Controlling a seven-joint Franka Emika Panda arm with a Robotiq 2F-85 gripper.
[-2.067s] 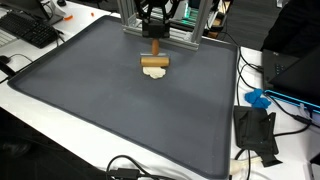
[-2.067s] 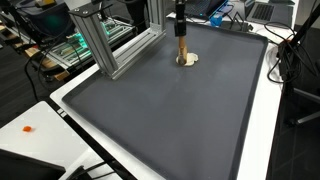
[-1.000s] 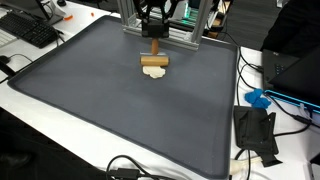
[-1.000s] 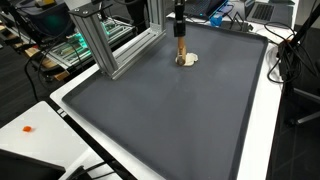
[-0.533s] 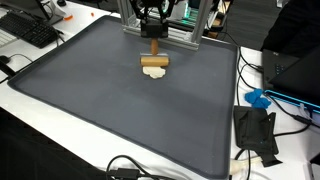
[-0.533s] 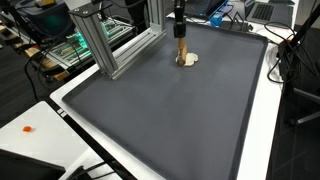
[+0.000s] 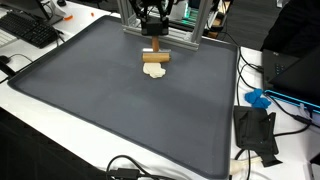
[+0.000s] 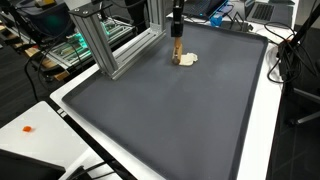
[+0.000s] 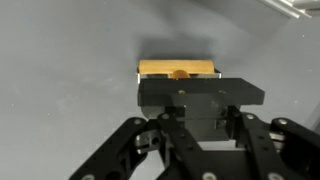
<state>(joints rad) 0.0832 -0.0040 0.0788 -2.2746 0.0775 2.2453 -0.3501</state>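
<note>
Gripper [image 7: 154,36] at far middle of the scene, pointing straight down, clenched on the top of an upright wooden piece [image 7: 154,56]. Wrist view agrees: the black jaws are drawn together, with the piece's crossbar [image 9: 177,68] showing just beyond them.

Gray mat [image 7: 90,95]: covers most of the tabletop, dark, with a raised rim.

Metal frame [image 8: 108,42]: silver rails at the far edge, just behind the gripper.

Wooden piece, in both exterior views [image 8: 176,45]: T-shaped, a thin stick standing upright with a short bar across its lower end. It hangs from the gripper at the far middle of the mat and seems just clear of the surface; cannot tell for sure.

Pale patch [image 8: 187,60]: small, flat and cream-coloured, lying on the mat just beside the bar's foot, on its near side [image 7: 155,73]. Touching or apart, cannot tell.

Handling, judged: the wood looks light, stiff and not fragile. The smooth stick may twist or slip in a weak pinch. Best hold is high on the stick, squarely across it, so the bar hangs level.
</note>
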